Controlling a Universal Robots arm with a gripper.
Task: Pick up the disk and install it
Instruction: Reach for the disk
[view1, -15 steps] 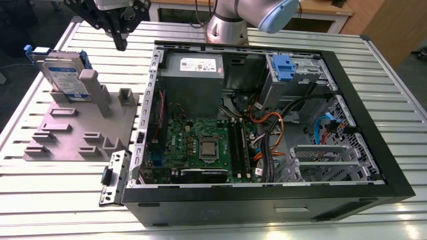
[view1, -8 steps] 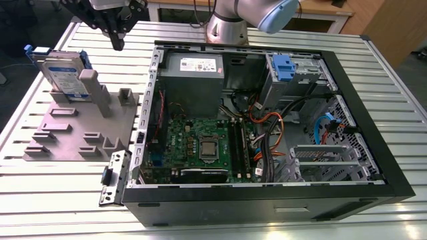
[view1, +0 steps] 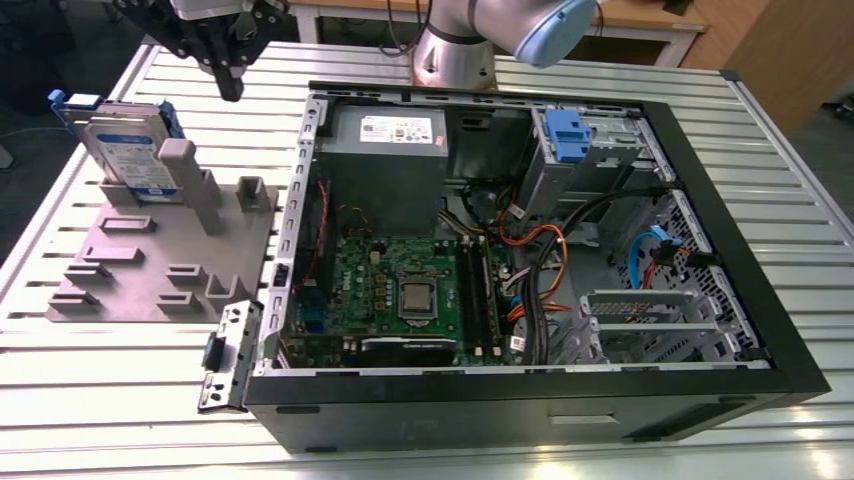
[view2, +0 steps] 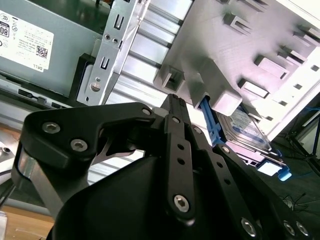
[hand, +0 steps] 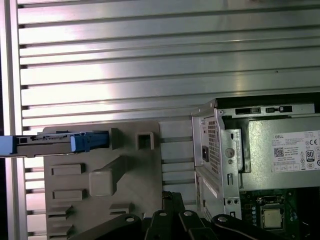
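The claw (view1: 230, 92), pressed together and empty, hovers; the disk (view1: 124, 148) stands on edge at its eight o'clock in the exterior view.

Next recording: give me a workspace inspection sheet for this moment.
Surface: slatted metal table, bearing an open computer case and grey fixture plate.
Job's things: disk stands on edge in the fixture, not yet picked up.
Clutter: loose metal bracket beside the case.
Grippers: tool shut, empty, above the fixture near the disk.
Cables: orange and black bundles inside the case.
Surroundings: wooden furniture beyond the table.
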